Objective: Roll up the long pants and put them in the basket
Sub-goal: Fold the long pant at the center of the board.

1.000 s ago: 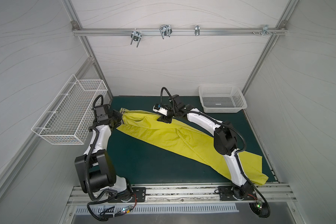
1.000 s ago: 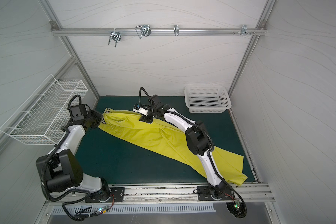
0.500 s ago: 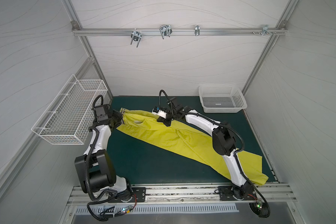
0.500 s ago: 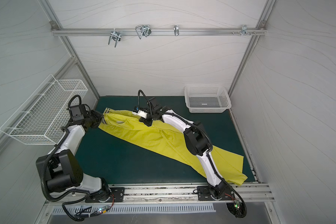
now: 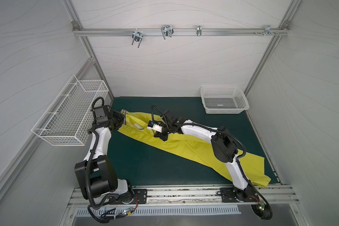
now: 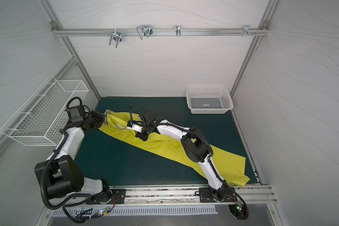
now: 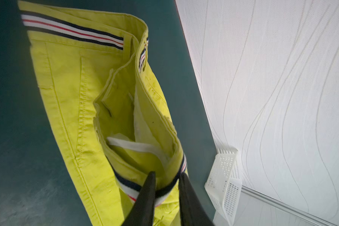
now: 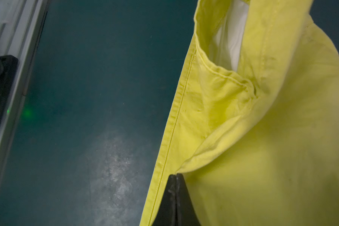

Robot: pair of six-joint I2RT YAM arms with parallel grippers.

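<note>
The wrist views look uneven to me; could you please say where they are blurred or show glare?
Right wrist view: the long pants blur nearest the lens, and pale glare sits on the green mat; left wrist view: the left end effector looks dark and unsharp.

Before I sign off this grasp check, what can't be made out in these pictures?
Pants mid-leg: both top views, under the right arm.
Left end effector grip on the waistband: left wrist view, contact hidden behind fingers.
Right end effector pinch: right wrist view, fold covers the contact.
</note>
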